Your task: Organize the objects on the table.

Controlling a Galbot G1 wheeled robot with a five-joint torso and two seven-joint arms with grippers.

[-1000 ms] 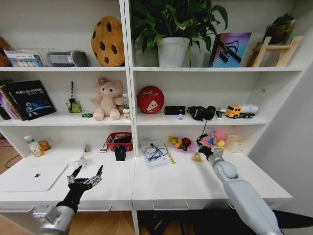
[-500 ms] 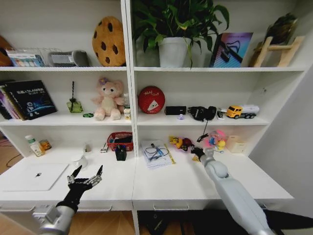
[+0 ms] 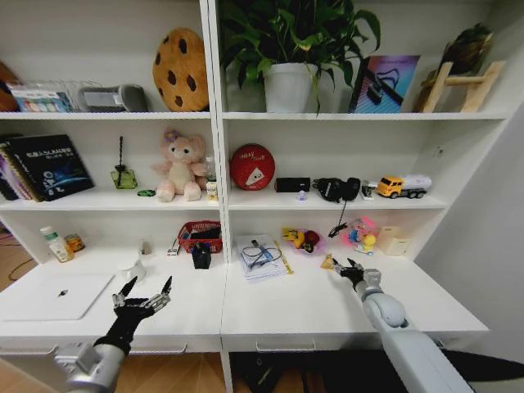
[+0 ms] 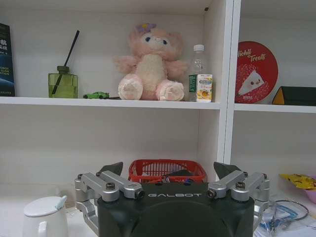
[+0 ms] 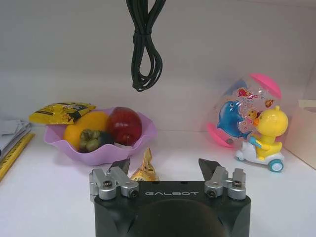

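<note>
A: Which step was in hand?
B: An approach. On the worktop, the right hand was held wide open and empty, just short of the small gold wrapped piece, at its 4 o'clock.

A: And the left hand?
B: Parked open at the front edge. A short advance and a closing were judged necessary.
</note>
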